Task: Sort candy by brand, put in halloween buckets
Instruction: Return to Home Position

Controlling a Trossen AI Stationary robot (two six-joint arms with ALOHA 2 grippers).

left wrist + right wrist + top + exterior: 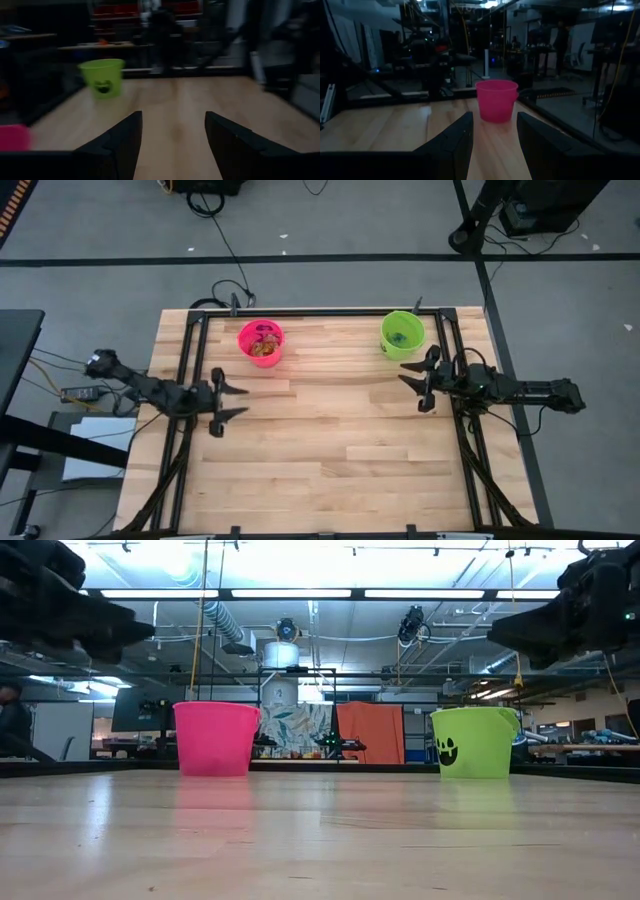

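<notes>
high view: bucket and gripper status

round plastic pink bucket and lime green bucket stand upright, well apart, on the planked wood table, candy inside each. left gripper and right gripper hover with fingers spread, holding nothing.

High view: bright and even, lit from overhead; the table shows pale, its shadows faint and soft
Low view: ceiling strip lights burn out to white glare; the left gripper and right gripper are black silhouettes against it
Tabletop sheen: the pink bucket and green bucket throw faint coloured reflections on the wood
Left wrist view: dim; room behind nearly black
Right wrist view: dim; small points of light far back
</notes>
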